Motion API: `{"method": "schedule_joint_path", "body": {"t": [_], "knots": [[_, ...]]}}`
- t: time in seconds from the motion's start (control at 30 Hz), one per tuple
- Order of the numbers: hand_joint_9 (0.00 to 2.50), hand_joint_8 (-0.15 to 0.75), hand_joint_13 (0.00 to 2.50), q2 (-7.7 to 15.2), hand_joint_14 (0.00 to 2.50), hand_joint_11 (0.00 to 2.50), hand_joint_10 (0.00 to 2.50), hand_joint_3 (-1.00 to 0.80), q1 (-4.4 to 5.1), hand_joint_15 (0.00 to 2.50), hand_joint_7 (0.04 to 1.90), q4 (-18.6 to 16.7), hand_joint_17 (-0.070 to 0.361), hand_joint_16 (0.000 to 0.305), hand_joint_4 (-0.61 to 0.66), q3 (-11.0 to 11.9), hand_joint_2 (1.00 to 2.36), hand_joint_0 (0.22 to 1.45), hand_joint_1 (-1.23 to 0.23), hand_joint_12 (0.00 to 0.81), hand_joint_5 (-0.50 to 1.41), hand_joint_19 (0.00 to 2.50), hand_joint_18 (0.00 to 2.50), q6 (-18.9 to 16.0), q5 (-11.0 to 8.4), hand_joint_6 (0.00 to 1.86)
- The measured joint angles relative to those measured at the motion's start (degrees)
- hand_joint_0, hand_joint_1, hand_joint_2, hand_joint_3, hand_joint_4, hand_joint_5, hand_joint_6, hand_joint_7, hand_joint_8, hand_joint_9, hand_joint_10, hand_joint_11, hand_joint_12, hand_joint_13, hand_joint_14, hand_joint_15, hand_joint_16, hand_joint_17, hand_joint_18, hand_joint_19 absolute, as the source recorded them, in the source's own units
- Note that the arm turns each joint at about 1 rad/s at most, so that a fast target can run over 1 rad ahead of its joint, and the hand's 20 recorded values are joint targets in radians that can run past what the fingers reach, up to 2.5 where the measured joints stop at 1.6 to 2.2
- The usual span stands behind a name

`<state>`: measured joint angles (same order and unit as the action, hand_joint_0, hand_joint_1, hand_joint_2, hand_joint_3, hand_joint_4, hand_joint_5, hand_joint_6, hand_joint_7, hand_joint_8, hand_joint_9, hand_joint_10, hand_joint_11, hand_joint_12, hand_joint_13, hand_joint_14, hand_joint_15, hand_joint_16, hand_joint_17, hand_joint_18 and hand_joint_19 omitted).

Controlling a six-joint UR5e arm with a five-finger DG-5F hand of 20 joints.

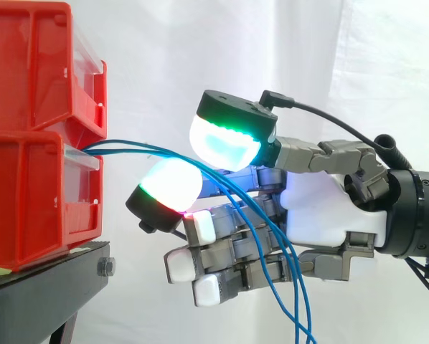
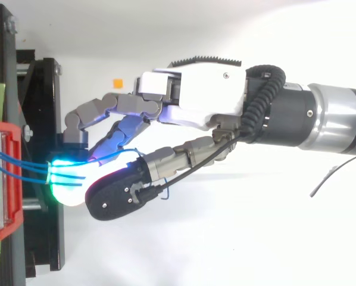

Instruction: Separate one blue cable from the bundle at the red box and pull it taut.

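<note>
Main risk: several blue cables [image 1: 139, 148] ran together through the gap between the glowing pads [image 1: 225, 143]. Closing there would likely have caught the whole bundle, not one strand.
Second risk: a pull on a loose pinch would probably have let the cable slide off the rounded pads and stay slack.
Hand pose: the hand [image 1: 322, 204] reached in level from the right, one pad above and one below, with the other fingers curled beneath.
Hand state: pads apart, clamped on nothing.
Cables: they left the front of the lower red box [image 1: 35, 193], arced between the pads and hung down past the palm.
</note>
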<state>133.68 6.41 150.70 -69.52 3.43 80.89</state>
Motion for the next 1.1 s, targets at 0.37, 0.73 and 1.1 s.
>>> {"method": "schedule_joint_path", "body": {"t": [0.37,0.73,1.1], "knots": [[0.96,0.295,0.82,0.01,0.02,0.9,0.02,-0.34,-0.33,0.57,0.8,0.21,0.111,0.049,0.14,0.41,1.01,0.59,-0.62,0.348,-0.18,0.67,0.67,0.0,0.61,0.87],[1.04,0.302,0.85,0.03,0.02,1.03,0.02,-0.27,-0.35,0.59,0.85,0.21,0.112,0.05,0.16,0.43,1.02,0.59,-0.62,0.355,-0.17,0.69,0.71,0.0,0.66,0.92],[1.03,0.297,0.86,0.03,0.02,1.09,0.02,-0.25,-0.35,0.6,0.83,0.21,0.113,0.05,0.13,0.43,1.02,0.6,-0.72,0.355,-0.17,0.7,0.74,0.0,0.67,0.93]]}}
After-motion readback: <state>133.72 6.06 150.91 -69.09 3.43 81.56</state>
